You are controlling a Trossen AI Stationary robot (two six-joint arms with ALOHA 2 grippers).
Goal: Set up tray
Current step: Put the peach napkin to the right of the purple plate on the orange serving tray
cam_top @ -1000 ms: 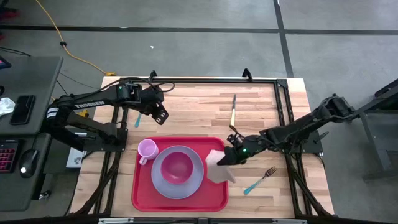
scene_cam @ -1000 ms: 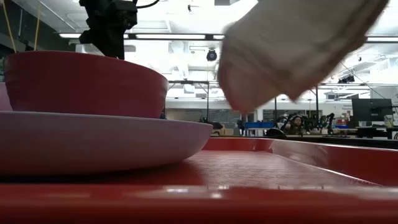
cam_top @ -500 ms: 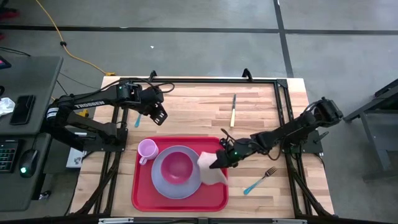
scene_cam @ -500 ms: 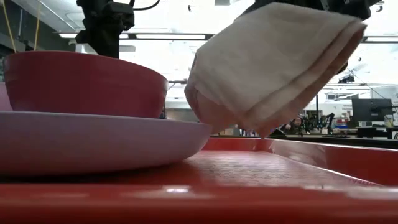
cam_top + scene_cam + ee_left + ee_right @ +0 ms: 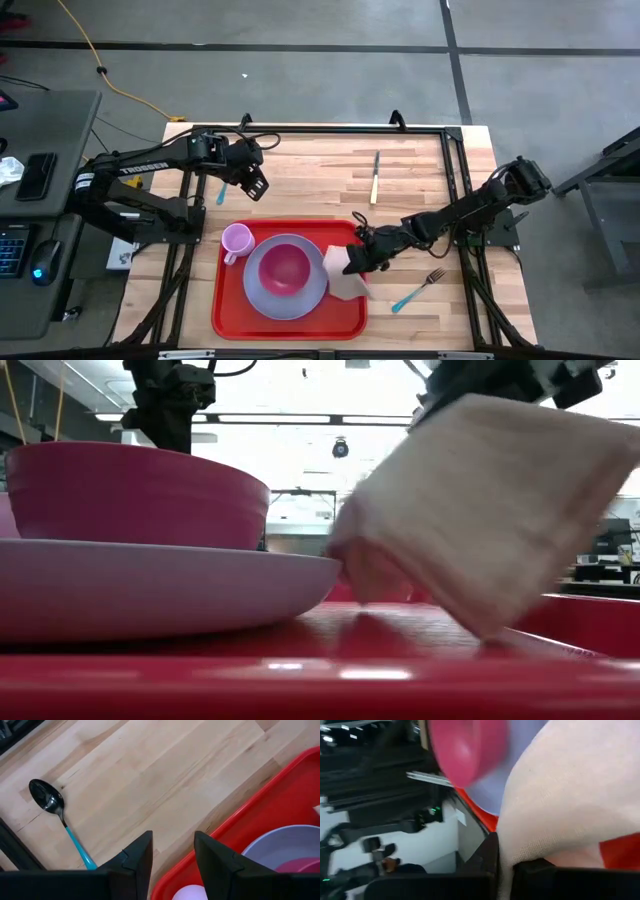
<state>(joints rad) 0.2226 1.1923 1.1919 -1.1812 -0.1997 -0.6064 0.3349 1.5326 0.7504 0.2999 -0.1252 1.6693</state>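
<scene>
The red tray (image 5: 232, 305) lies at the table's near middle. On it stand a lavender plate (image 5: 258, 292) holding a magenta bowl (image 5: 285, 268), and a pink cup (image 5: 236, 240). My right gripper (image 5: 360, 262) hovers over the tray's right part, shut on a folded cream napkin (image 5: 345, 285) beside the plate (image 5: 150, 590). My left gripper (image 5: 258, 185) is open and waits above the bare wood past the tray's far left corner (image 5: 172, 855). My right gripper pinches the napkin's upper edge (image 5: 506, 862) between its two fingers (image 5: 487, 857), several folded layers together. It comes slanting down from the table's right. The napkin (image 5: 490, 530) hangs tilted below the fingers, and its lower corner (image 5: 488, 632) touches the tray floor beside the plate's rim.
A teal-handled spoon (image 5: 221, 190) lies on the wood left of my left gripper (image 5: 60, 817). A yellow-handled knife (image 5: 375, 178) lies at the far middle. A teal-handled fork (image 5: 418, 287) lies right of the tray. Black frame rails run along the table's edges.
My right gripper lowered the napkin beside the plate. The napkin, which hung clear in the air, now has its lower corner on the tray.
</scene>
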